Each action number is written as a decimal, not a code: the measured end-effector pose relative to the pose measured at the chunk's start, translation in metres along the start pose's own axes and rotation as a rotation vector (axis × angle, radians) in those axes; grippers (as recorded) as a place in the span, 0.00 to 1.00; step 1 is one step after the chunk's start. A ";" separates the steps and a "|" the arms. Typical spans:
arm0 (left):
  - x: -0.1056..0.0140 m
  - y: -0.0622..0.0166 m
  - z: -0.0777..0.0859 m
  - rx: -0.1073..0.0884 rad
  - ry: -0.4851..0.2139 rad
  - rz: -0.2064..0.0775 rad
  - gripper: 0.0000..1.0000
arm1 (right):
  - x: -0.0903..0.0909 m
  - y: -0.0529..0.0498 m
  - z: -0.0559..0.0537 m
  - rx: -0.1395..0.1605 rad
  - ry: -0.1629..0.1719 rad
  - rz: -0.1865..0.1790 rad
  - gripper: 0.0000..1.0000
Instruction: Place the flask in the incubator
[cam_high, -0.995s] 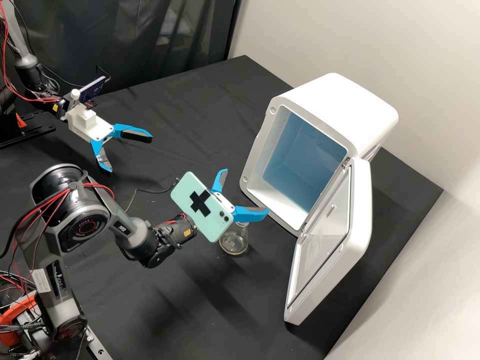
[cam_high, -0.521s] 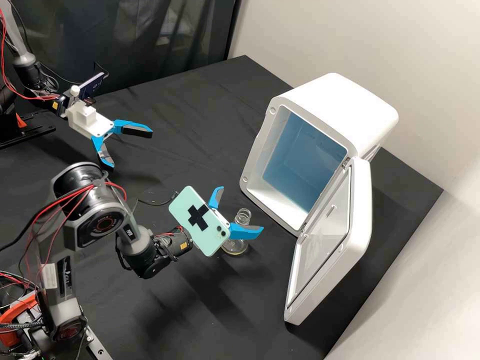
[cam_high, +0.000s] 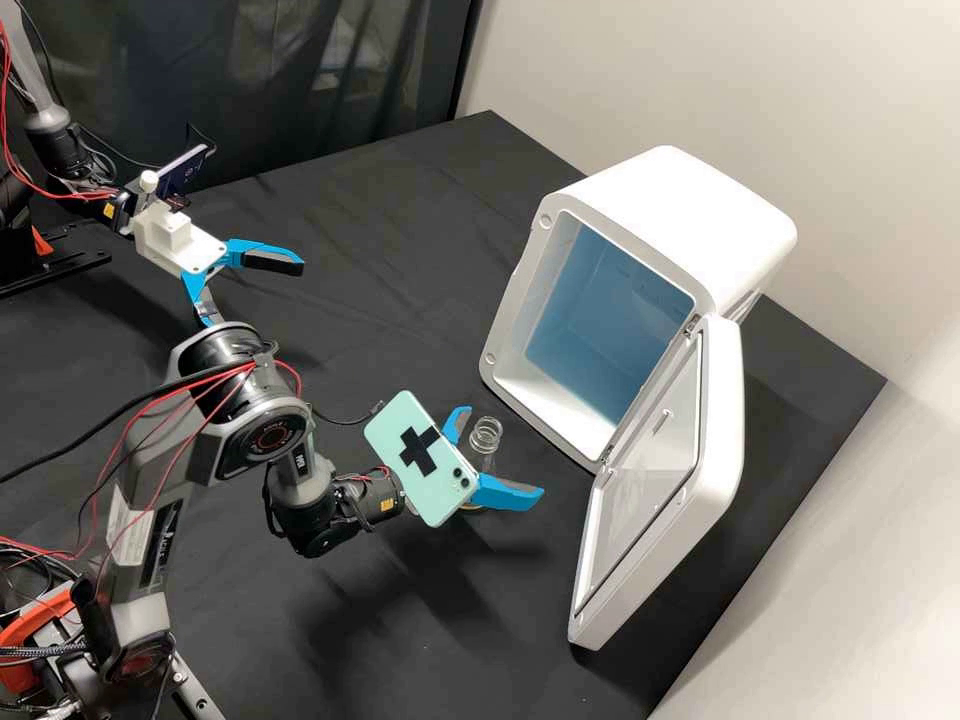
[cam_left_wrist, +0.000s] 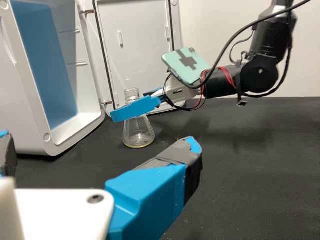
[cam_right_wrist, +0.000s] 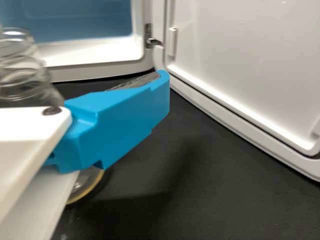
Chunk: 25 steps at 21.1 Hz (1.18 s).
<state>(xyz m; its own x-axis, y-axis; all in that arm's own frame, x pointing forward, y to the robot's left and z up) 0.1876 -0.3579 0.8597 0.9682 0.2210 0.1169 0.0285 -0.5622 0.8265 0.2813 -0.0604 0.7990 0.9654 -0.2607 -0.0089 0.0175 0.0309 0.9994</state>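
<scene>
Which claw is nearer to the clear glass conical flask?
Right. The right claw sits open around the clear glass conical flask; the left claw hangs far away.

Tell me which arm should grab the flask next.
Right. The right gripper is open, with a blue finger on either side of the clear glass conical flask, which stands upright before the open white incubator with the blue interior. The left gripper hangs open far off across the black bench.

A matte black bench (cam_high: 400, 230) spreads across the room, its far corner meeting a plain off-white wall (cam_high: 760, 80). Along its rear edge hangs a dark curtain (cam_high: 260, 70) (faintly glossy in its folds). Soft, even light leaves only faint shadows on the bench.
</scene>
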 end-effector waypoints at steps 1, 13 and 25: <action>0.000 0.0000 0.000 0.000 0.000 0.000 1.00 | 0.004 0.001 0.001 -0.004 -0.008 0.009 1.00; 0.000 0.0000 0.000 0.000 0.000 0.000 1.00 | 0.028 0.003 0.010 0.008 -0.064 0.067 1.00; 0.000 -0.0003 0.002 0.001 -0.010 -0.002 1.00 | 0.028 0.003 0.010 0.007 -0.065 0.063 0.00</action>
<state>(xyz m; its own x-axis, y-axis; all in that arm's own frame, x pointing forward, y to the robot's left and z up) 0.1885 -0.3593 0.8584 0.9706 0.2139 0.1099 0.0304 -0.5624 0.8263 0.3057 -0.0769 0.8022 0.9457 -0.3203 0.0559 -0.0446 0.0424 0.9981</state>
